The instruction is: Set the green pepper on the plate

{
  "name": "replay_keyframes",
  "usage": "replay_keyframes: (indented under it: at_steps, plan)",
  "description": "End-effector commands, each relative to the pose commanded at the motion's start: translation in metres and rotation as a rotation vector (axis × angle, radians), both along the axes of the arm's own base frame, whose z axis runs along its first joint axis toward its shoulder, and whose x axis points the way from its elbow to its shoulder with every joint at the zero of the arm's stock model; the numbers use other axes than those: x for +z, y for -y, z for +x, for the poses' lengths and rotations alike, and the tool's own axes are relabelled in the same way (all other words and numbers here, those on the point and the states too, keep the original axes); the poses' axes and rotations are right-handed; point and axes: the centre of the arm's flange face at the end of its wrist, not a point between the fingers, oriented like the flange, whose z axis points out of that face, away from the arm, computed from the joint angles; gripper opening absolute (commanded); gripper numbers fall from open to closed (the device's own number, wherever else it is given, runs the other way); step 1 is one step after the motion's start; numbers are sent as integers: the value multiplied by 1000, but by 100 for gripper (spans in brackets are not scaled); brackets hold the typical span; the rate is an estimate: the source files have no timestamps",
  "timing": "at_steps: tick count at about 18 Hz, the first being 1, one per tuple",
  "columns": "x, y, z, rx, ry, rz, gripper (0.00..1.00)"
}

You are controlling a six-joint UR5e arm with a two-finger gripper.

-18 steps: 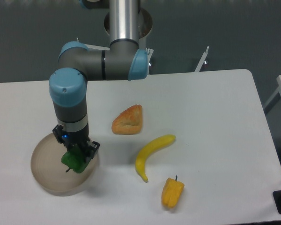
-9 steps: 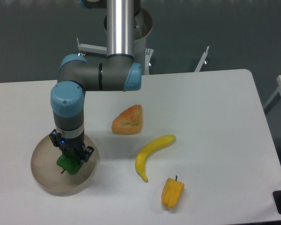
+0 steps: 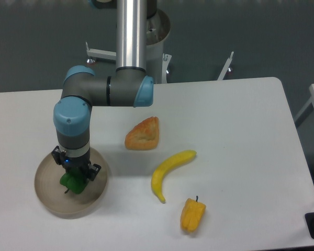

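The green pepper (image 3: 70,183) is small and glossy, and it sits low over the middle of the plate (image 3: 46,192), a round beige dish at the table's front left. My gripper (image 3: 74,177) comes straight down from above and is shut on the green pepper. Its dark fingers cover the pepper's upper part, so only the lower left of the pepper shows. I cannot tell whether the pepper touches the plate's floor.
A bread piece (image 3: 143,134) lies mid-table, a banana (image 3: 168,171) to its lower right, and a yellow-orange pepper (image 3: 192,214) near the front edge. The arm's base column (image 3: 131,31) stands at the back of the table.
My gripper has carried the green pepper leftward from just right of the plate's middle to above the middle, and well lower.
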Motion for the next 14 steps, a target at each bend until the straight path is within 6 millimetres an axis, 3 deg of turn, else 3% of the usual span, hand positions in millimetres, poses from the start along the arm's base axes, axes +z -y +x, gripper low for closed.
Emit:
replay_keyframes:
  at_steps: [10, 14]
  plan:
    - [-8, -1, 8, -9, 3, -12, 44]
    - [-3, -1, 8, -11, 3, -6, 69]
